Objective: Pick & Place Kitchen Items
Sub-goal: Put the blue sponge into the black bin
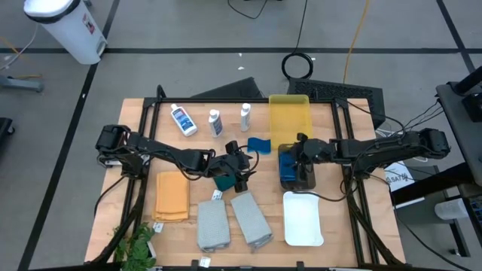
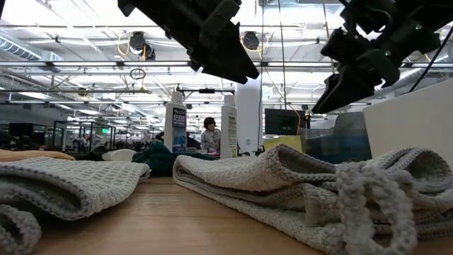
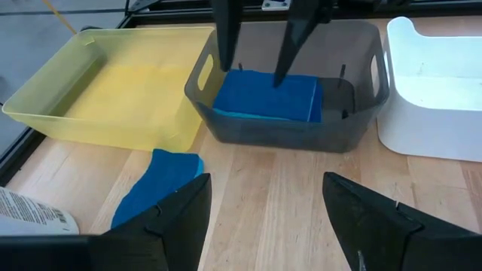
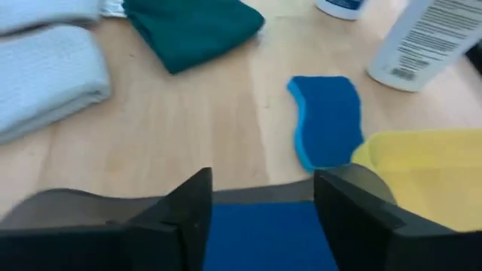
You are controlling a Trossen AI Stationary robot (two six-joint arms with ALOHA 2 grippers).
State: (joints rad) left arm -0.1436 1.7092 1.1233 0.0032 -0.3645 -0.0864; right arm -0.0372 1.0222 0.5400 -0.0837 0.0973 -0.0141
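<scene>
A blue sponge (image 3: 267,94) lies flat in the dark grey tray (image 3: 286,137). My right gripper (image 3: 254,71) is closing on it, its fingers pointing down into the tray. A second blue sponge (image 3: 158,184) lies on the table between the yellow tray (image 3: 113,90) and my left gripper (image 3: 267,218). That gripper hovers open near the table's middle, above the dark green cloth (image 1: 224,181). Two white bottles (image 1: 215,123) stand and one lies at the far side. An orange towel (image 1: 172,196) and two grey towels (image 1: 230,222) lie near the front.
The yellow tray (image 1: 290,117), the dark grey tray (image 1: 309,183) and the white tray (image 1: 303,218) stand in a row on the right half of the table, from far to near. A green plant (image 1: 135,245) sits at the near left corner.
</scene>
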